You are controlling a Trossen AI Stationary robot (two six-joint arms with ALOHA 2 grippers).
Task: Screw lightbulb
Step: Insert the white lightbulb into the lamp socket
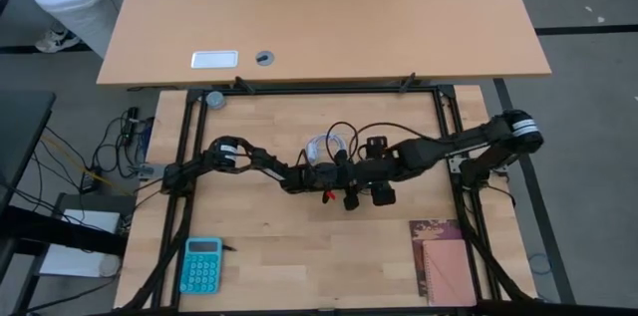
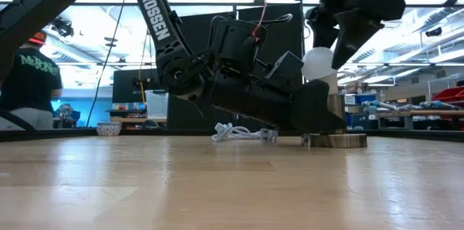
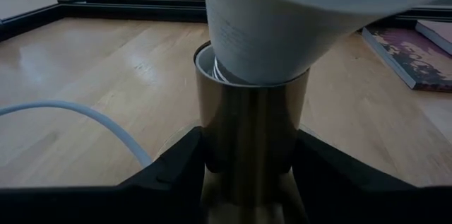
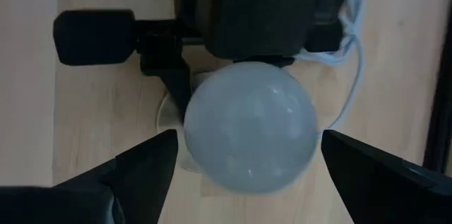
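At the middle of the table (image 1: 299, 266) we find the lightbulb (image 4: 248, 126) sitting upright in a brass socket (image 3: 252, 139), its narrow neck down inside the socket's rim and its white globe on top. In the low view the lightbulb (image 2: 319, 63) stands over the socket's round base (image 2: 335, 141), with a white cable (image 2: 239, 133) coiled on the table behind it. Our left gripper (image 3: 247, 171) reaches in low from about nine o'clock of the socket, and its two dark fingers (image 3: 176, 164) press against the brass barrel on either side, clamped on the socket. Our right gripper (image 4: 247, 164) hangs directly above the globe, coming from the three o'clock side of the table; its fingers (image 4: 141, 164) stand spread wide on both sides of the globe with a gap showing between each and the glass, so it holds nothing. From overhead, a teal calculator (image 1: 200, 264) lies toward seven o'clock from the socket and a dark notebook (image 1: 444, 261) toward four o'clock, both well apart from the arms. A person in a dark shirt (image 2: 25, 77) stands in the room beyond the table.
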